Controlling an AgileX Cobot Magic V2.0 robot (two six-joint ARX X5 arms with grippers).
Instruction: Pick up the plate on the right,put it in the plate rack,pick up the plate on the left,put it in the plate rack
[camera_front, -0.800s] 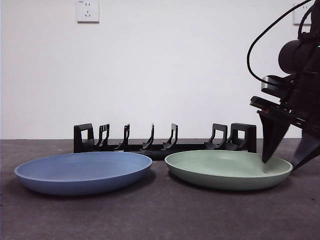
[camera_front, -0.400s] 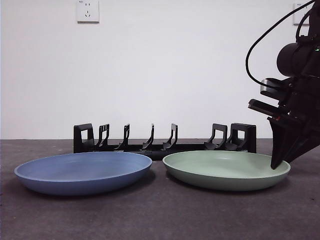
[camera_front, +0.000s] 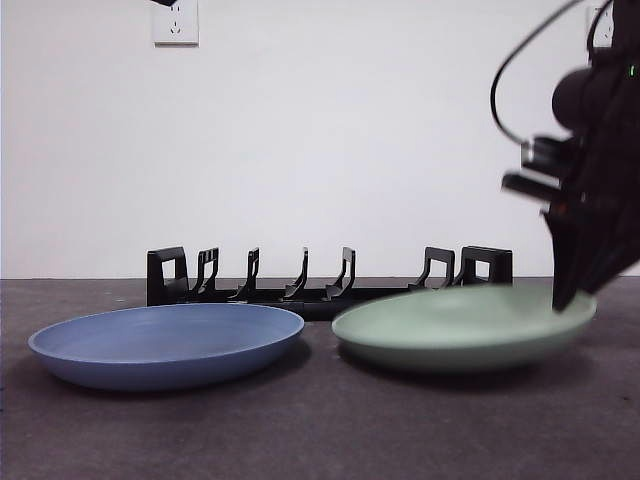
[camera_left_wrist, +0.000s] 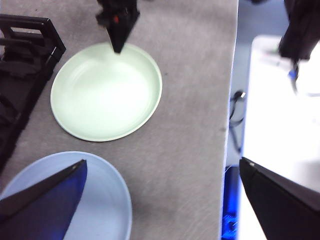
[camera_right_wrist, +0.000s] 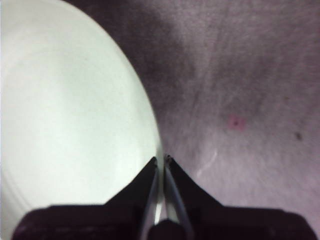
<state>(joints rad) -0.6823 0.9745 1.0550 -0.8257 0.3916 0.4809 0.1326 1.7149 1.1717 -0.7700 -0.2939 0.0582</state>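
Right wrist view showed the right gripper (camera_right_wrist: 161, 159) clamped on the green plate's (camera_right_wrist: 65, 125) rim, first pickup underway; next likely carrying it to the rack (camera_front: 330, 275).

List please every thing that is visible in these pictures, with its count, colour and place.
green plate: one, pale green, on the right, its rim pinched by the right gripper, blurred
blue plate: one, blue, on the left, flat on the table
plate rack: one, black, behind both plates
table: one, dark grey
wall sockets: two, white, on the wall
right gripper: shut on the green plate's rim
left gripper: open, above the blue plate
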